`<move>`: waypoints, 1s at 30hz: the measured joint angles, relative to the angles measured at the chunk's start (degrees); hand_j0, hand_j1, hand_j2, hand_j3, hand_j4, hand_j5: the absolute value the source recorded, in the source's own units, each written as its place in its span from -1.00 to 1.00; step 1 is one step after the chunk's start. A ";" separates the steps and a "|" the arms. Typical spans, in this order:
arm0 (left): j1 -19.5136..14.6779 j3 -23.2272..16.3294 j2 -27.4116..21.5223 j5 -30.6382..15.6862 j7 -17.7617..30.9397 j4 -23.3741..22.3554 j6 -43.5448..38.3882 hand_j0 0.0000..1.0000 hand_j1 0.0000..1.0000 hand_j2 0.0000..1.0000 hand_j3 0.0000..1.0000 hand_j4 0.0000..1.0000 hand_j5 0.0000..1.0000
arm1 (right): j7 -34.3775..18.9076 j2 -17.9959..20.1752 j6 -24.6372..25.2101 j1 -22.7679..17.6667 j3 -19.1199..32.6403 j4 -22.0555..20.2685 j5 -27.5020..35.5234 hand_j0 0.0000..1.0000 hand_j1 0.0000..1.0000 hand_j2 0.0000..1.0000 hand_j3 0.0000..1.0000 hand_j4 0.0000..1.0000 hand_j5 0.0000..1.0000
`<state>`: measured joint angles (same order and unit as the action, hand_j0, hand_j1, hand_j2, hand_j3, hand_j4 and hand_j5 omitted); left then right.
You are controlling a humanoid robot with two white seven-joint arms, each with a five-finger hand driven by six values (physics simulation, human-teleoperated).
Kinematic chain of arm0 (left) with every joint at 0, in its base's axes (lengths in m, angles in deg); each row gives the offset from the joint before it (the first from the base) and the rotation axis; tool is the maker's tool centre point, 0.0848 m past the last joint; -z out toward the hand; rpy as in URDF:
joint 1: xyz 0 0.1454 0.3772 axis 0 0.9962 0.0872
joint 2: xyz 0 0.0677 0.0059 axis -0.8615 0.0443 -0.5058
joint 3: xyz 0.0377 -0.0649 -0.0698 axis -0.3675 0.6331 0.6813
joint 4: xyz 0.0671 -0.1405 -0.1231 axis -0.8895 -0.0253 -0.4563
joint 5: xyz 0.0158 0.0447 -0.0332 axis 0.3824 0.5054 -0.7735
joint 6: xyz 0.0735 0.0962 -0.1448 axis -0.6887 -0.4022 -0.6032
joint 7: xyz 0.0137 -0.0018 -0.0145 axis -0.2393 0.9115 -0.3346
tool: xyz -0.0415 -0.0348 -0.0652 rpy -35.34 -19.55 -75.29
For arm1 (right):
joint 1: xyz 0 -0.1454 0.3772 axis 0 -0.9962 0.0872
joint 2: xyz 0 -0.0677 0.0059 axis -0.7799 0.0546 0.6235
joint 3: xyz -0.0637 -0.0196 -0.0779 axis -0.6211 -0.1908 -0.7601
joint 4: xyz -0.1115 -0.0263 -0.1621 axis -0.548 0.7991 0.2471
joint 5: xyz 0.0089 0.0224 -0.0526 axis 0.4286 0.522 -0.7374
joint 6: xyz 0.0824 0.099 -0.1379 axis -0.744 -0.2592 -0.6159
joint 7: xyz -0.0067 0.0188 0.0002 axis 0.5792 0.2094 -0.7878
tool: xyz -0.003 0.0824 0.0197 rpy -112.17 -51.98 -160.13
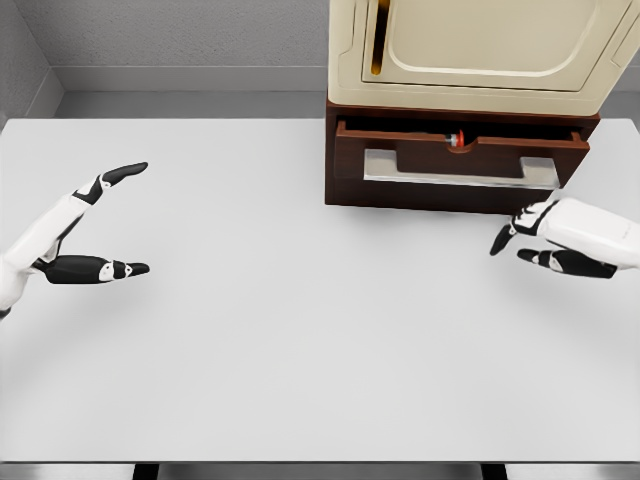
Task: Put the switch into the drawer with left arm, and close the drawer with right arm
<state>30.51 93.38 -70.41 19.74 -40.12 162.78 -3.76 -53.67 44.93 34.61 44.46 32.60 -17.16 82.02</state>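
the switch [459, 139] lies inside the drawer [460, 157], which stands slightly open at the far right. the left hand [88, 228] hovers at the left, fingers spread and empty. the right hand [545, 240] is just below the drawer front, fingers relaxed, holding nothing.

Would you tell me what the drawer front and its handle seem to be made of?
The drawer front looks like dark reddish-brown wood with a smooth, slightly glossy finish, though no grain is visible. Its handle seems to be pale brushed metal, judging by its light grey sheen.
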 measured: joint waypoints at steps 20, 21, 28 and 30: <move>0.09 0.07 0.89 -0.01 0.00 0.02 0.00 1.00 1.00 1.00 1.00 1.00 1.00 | -0.19 -5.76 0.13 8.17 -1.00 2.30 -0.65 0.15 0.15 0.15 0.15 0.15 0.15; 0.17 0.08 0.91 -0.01 0.00 0.03 0.00 1.00 1.00 1.00 1.00 1.00 1.00 | 0.03 -6.13 0.63 8.44 -1.28 2.92 0.29 0.15 0.15 0.15 0.15 0.15 0.15; 0.18 0.08 0.97 -0.02 0.00 0.17 0.00 1.00 1.00 1.00 1.00 1.00 1.00 | -0.19 -7.85 0.20 9.58 -2.60 6.09 -2.47 0.18 0.18 0.18 0.18 0.18 0.18; 0.26 0.08 0.97 -0.02 0.00 0.14 0.00 1.00 1.00 1.00 1.00 1.00 1.00 | -0.20 -8.07 0.11 10.11 -2.78 6.60 -2.99 0.19 0.19 0.19 0.19 0.19 0.19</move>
<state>30.77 93.46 -69.44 19.72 -40.12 162.91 -3.77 -53.86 36.87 34.72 54.57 29.82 -10.56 79.03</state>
